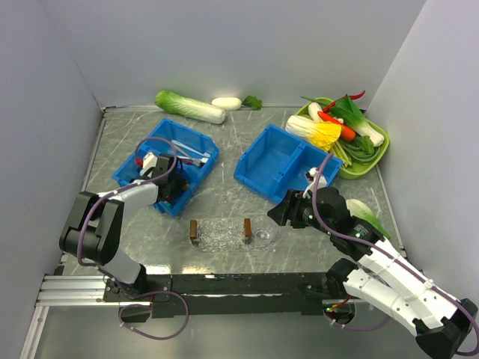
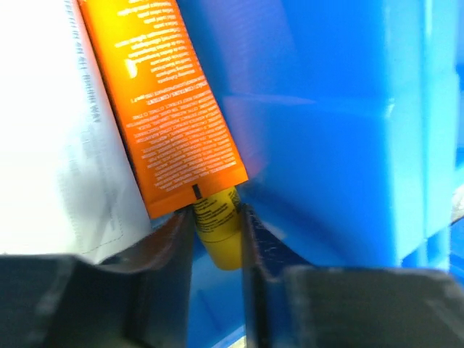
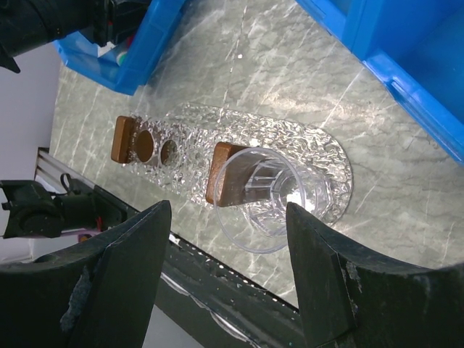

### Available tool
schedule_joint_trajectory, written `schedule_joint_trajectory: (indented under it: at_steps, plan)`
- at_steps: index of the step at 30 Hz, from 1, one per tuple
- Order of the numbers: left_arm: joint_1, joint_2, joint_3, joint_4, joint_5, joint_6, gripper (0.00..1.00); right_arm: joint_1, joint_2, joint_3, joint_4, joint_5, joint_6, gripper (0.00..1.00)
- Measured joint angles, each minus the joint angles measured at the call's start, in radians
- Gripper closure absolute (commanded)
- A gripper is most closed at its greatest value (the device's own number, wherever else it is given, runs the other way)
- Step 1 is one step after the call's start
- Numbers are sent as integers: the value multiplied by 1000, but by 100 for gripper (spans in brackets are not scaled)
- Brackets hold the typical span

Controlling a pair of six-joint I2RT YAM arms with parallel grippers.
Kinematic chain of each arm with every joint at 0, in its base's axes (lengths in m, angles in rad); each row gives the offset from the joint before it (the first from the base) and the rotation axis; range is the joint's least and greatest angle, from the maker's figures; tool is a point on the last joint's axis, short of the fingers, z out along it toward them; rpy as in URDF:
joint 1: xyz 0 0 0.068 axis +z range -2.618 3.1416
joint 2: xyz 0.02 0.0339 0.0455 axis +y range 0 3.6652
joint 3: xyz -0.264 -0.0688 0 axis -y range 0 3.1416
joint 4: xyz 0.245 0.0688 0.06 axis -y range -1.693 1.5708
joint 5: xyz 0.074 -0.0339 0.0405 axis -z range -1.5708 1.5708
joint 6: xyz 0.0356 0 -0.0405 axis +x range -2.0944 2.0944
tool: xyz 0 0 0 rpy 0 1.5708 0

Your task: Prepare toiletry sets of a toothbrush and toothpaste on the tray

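From above, the left blue plastic bin holds slim pale plastic toothbrushes lying roughly left to right, and the clear bumpy oval tray lies lengthwise along the table's near edge. Only the left wrist view shows the left gripper narrowed onto the yellow cap of an orange toothpaste tube, cap towards the camera. The right wrist view shows the right gripper spread wide, holding nothing, above a clear cup on the tray's end.

Marbled grey table — pale walls
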Motion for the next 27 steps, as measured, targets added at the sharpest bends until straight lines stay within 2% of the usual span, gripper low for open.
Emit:
schedule_joint_trajectory:
  at_steps: [3, 5, 13, 27]
  plan:
    - [0, 0, 0, 13, 0, -2, 95, 0, 0, 0, 0, 3, -1, 28]
    - [0, -3, -3, 23, 1, -6, 99, -1, 0, 0, 0, 6, -1, 28]
    - [6, -44, -45, 35, -12, -11, 99, -2, -1, 0, 0, 8, -1, 28]
    - [12, -243, -53, -189, -36, 40, 99, -2, -2, 0, 0, 6, 1, 28]
